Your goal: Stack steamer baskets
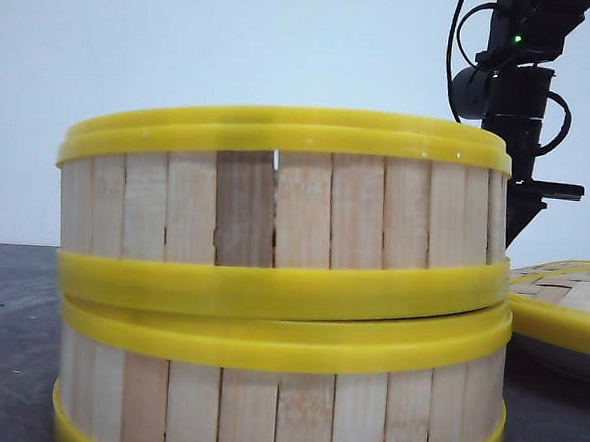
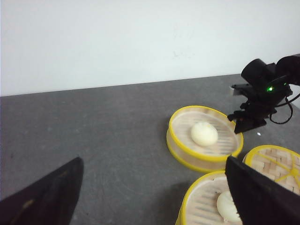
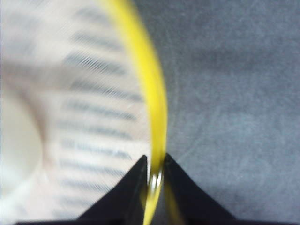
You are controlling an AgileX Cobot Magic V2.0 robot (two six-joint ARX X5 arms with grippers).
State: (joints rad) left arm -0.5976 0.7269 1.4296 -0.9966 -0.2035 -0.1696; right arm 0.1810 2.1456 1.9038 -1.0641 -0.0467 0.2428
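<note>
Stacking: two steamer baskets (image 1: 281, 280) already stacked
Remaining: third basket (image 2: 205, 138) on bench (image 2: 108, 136)
Right end effector (image 3: 153, 171): narrow, pinching third basket's rim
Left end effector (image 2: 154, 187): wide, empty

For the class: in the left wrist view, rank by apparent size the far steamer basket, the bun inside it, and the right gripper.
1. Far basket
2. Right gripper, reaching its rim
3. Bun, clearly smallest

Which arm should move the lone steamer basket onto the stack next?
Right. The right gripper already has its fingers closed on the yellow rim of the lone basket holding a bun. The left gripper is open, holding nothing, away from it.
</note>
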